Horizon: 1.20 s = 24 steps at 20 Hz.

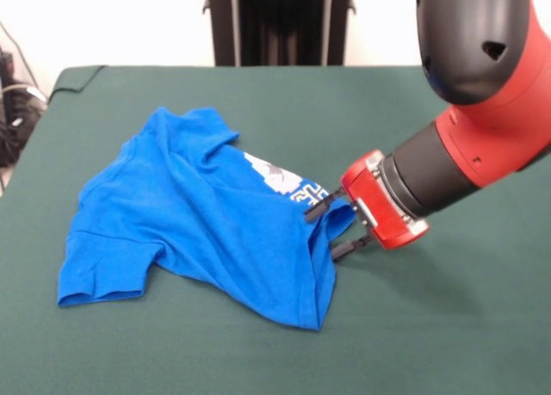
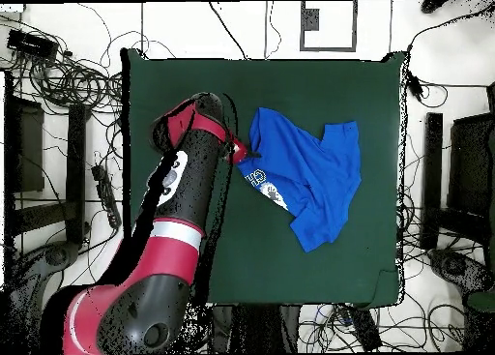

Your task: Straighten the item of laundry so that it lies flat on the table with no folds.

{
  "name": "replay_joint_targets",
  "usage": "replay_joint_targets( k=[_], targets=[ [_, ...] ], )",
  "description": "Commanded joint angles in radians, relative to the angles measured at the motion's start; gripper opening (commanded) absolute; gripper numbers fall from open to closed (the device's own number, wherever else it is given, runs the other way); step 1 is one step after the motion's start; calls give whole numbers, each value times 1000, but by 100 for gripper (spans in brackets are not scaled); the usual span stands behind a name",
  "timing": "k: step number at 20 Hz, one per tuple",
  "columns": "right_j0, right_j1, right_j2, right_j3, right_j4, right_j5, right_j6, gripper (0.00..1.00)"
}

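The item of laundry (image 1: 198,214) is a bright blue T-shirt lying crumpled on the green table (image 1: 430,335), folded over itself so only a strip of its white print shows. A sleeve points to the front left. My gripper (image 1: 331,230) comes in low from the right at the shirt's right edge. Its two black fingers (image 1: 317,210) stand apart, open, with the raised blue hem between them. In the overhead view the shirt (image 2: 314,182) lies right of the table's (image 2: 174,90) middle, and the gripper (image 2: 240,156) meets its left edge.
My red and black arm (image 2: 189,206) crosses the table's left half in the overhead view. Tangled cables (image 2: 68,75) lie on the floor round the table. The shirt sits well inside the table's edges.
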Motion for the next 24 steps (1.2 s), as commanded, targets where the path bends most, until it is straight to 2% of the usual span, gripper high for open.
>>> replay_joint_targets(
  k=[1,6,14,24],
  targets=[
    [13,2,63,99,59,37,246,100],
    [1,-18,35,46,53,137,177,100],
    [-9,-29,13,12,38,181,133,100],
    [-20,-12,16,43,6,92,136,100]
  ],
)
